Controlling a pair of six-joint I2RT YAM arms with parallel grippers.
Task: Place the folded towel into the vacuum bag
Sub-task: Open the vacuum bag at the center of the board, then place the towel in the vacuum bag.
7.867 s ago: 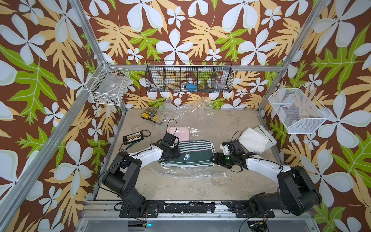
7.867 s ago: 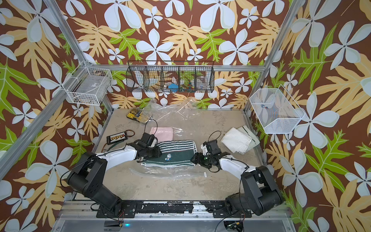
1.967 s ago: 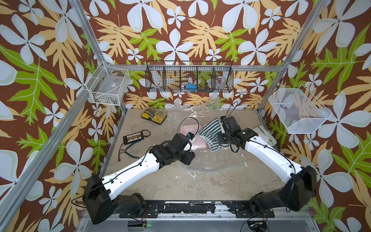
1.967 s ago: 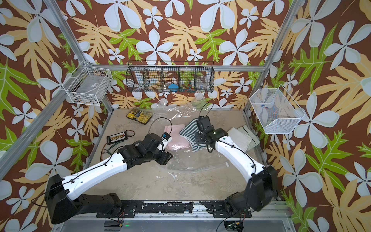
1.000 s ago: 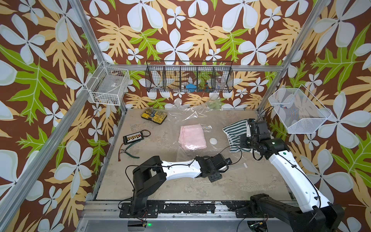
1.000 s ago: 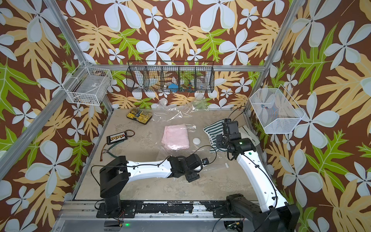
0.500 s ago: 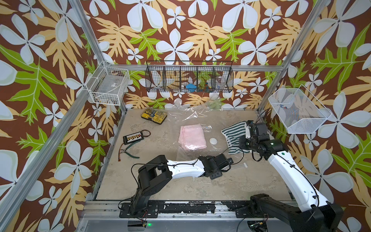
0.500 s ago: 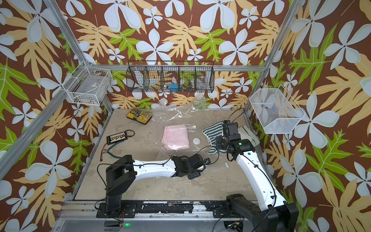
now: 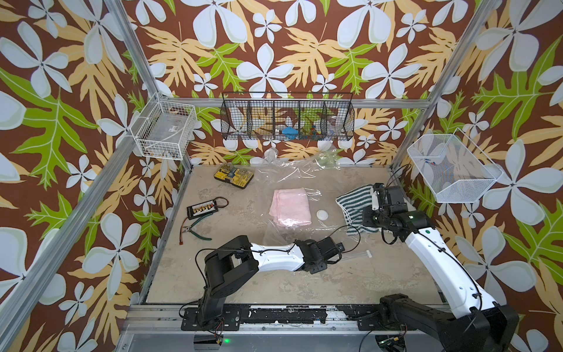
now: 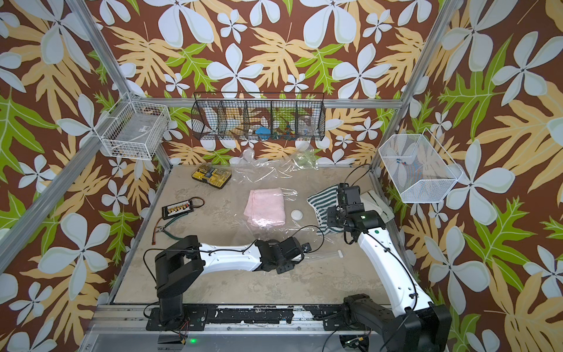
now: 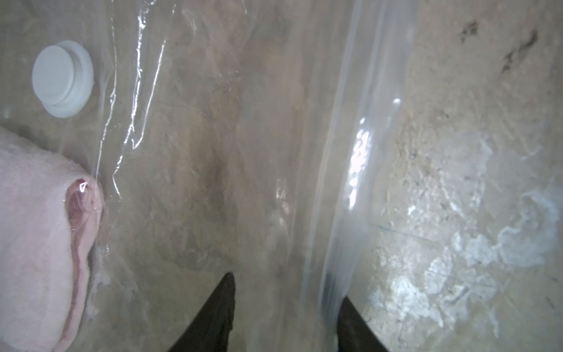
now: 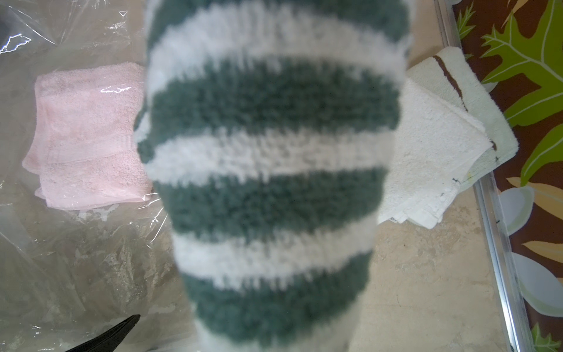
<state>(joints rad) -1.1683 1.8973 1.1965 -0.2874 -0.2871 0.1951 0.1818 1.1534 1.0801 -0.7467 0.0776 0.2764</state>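
Only wrist-close: fingers (image 11: 220, 307) astride zip strip (image 11: 350, 170)

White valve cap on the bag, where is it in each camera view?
Top view: valve cap mid-table, right of the pink towel.
Top view: same spot, beside the pink towel.
Left wrist: in view, near the pink towel's corner.
Right wrist: not in view; pink towel shows.

text/labels/brands/numbers/signs: we can read none in any view | yellow flat plastic bit case (image 9: 233, 176) at the back of the beige desk (image 9: 243, 283): its markings are too small for us to make out | white wire basket (image 9: 166, 131) on the frame: faint marks on the clear sheet inside, not legible to us
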